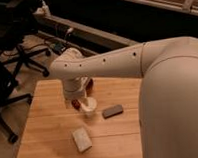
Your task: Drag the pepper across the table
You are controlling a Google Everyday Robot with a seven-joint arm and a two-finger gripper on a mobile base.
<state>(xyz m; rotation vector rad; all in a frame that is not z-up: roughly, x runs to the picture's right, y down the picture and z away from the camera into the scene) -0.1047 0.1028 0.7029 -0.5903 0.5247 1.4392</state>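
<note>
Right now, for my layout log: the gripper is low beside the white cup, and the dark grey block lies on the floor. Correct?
No: the camera view shows the dark grey block on the table, not the floor. The gripper is well above the table, not low beside the white cup.

1 view, high behind arm (106, 60), facing down on table (50, 126); tool (79, 99) mid-frame.

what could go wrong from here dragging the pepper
1. The white cup stands right beside the pepper, under the gripper; a drag could tip or push it.
2. The dark grey block lies just past the cup, so a drag toward it may shove it too.
</note>
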